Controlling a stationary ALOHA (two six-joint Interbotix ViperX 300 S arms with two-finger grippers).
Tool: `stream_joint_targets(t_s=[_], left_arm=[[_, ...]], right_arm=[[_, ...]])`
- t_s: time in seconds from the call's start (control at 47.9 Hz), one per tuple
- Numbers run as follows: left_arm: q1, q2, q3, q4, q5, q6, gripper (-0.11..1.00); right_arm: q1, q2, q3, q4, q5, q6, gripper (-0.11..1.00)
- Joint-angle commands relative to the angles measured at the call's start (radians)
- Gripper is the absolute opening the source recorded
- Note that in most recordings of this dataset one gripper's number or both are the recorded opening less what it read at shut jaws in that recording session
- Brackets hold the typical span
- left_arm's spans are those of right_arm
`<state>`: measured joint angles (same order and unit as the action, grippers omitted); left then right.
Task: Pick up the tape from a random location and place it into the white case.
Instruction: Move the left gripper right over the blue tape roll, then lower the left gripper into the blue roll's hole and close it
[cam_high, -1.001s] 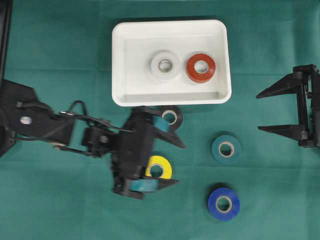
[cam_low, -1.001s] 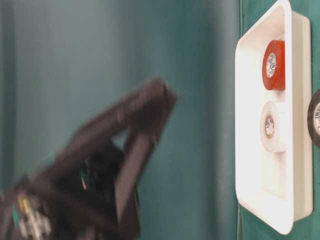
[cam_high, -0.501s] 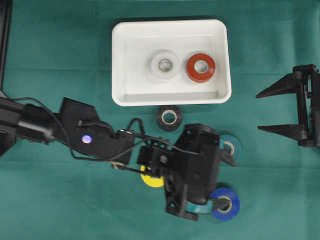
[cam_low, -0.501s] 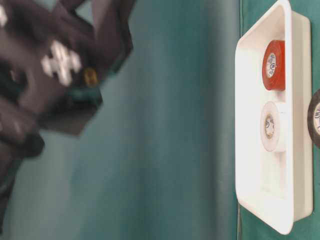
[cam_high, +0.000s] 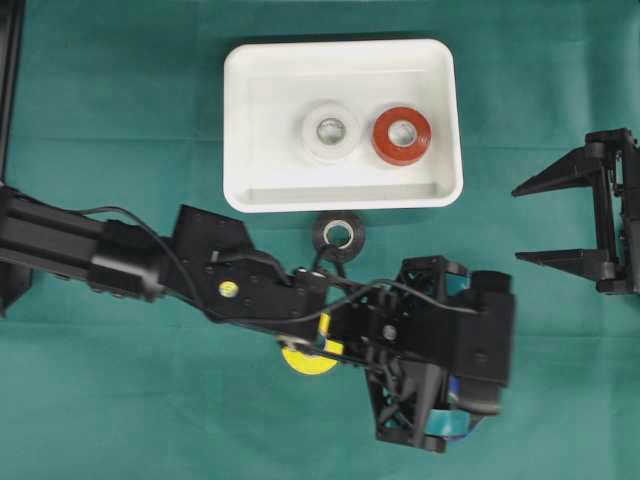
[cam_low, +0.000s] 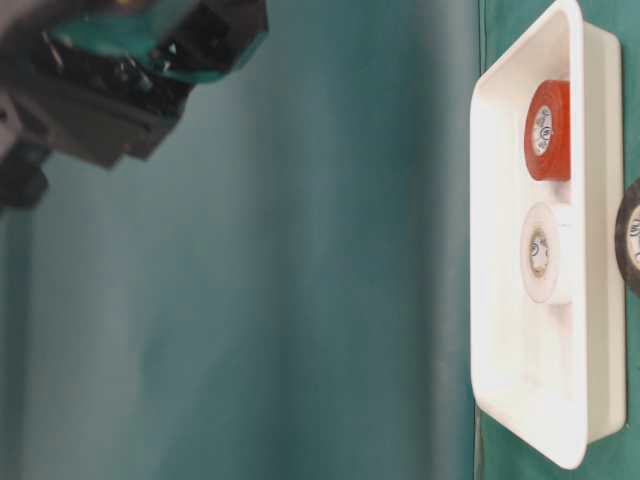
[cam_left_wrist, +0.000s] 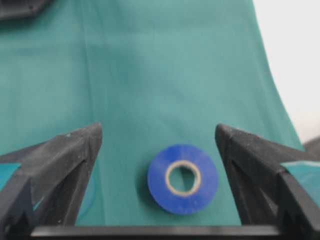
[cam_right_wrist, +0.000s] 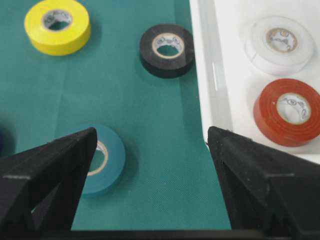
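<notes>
- Left gripper (cam_high: 440, 425), seen from overhead, is hanging wide open with nothing in it over the blue tape, mostly hiding it; right gripper (cam_high: 530, 222) is resting wide and empty, well apart
- Table-level view is showing the white case (cam_low: 500, 250) holding 2 rolls: red tape (cam_low: 547, 130) and white tape (cam_low: 545, 252)
- Left wrist view is framing the blue tape (cam_left_wrist: 183, 178) between the fingers (cam_left_wrist: 65, 155), so the reach looks underway; next, lowering and closing
- Right wrist view is showing green cloth (cam_right_wrist: 150, 150) bearing yellow tape (cam_right_wrist: 57, 26), black tape (cam_right_wrist: 167, 50) and teal tape (cam_right_wrist: 102, 159)
</notes>
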<state>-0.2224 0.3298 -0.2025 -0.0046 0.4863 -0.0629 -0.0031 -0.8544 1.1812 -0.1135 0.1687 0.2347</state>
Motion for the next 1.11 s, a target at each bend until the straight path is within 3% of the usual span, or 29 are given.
stream_joint_targets(t_s=[0.0,0.188,0.376,1.085], left_arm=[[-0.003,0.011,-0.104,0.006,0.106,-0.025,0.97],[-0.002,0.094,-0.288,0.017,0.334,-0.054,0.97],[-0.002,0.155,-0.405,0.018,0.465,-0.054,0.97],[-0.018,0.167,-0.414,0.018,0.479,-0.049,0.97]], right_arm=[[0.002,0.005,-0.025,-0.003,-0.005,-0.003,0.87],[0.002,0.005,-0.025,-0.003,-0.005,-0.003,0.87],[0.002,0.005,-0.026,-0.002,-0.005,-0.003,0.87],[0.002,0.005,-0.026,-0.003,-0.005,-0.003,0.87]])
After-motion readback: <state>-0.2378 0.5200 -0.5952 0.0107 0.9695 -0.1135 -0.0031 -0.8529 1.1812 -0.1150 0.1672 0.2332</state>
